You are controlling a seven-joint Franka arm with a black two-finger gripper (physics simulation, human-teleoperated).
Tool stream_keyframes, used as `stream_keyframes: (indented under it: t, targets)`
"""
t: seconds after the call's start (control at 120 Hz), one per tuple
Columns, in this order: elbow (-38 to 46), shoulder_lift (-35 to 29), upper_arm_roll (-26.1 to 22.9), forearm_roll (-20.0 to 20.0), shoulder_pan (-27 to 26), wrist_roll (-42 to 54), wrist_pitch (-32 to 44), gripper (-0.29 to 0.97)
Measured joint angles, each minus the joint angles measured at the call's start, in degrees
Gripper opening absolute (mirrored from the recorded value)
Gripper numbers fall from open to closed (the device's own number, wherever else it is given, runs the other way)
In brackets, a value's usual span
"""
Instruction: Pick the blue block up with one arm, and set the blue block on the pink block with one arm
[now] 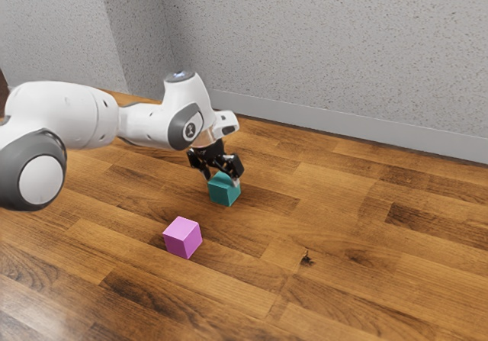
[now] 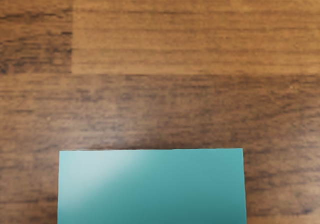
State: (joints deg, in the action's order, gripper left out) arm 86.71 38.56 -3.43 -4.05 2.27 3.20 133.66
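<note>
The grey roughcast wall runs along the far edge of the bench, a broad top of dark and honey-brown wooden planks. The white arm comes in from the exterior view's left and reaches out over the middle of the bench, bent down at the wrist.

Under the hand sits the blue block, more teal than blue to my eye, about midway across the bench and somewhat nearer the far edge than the near one. From the hand's own camera its flat top shows close below, with bare planks beyond it. I cannot tell whether it rests on the wood or hangs just off it.

The pink block lies nearer the near edge and toward the exterior view's left of the blue one, apart from it, with nothing on top.

The black gripper straddles the blue block's top, its fingers still open around two opposite sides, not yet gripping it.

A small dark knot marks the wood towards the exterior view's right.
</note>
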Motion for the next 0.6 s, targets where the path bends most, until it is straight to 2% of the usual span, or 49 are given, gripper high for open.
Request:
stream_keyframes:
  t: [0.6]
  targets:
    - [-3.9, 4.41, -0.04, -0.02, 0.1, 2.51, 0.02, 0.68]
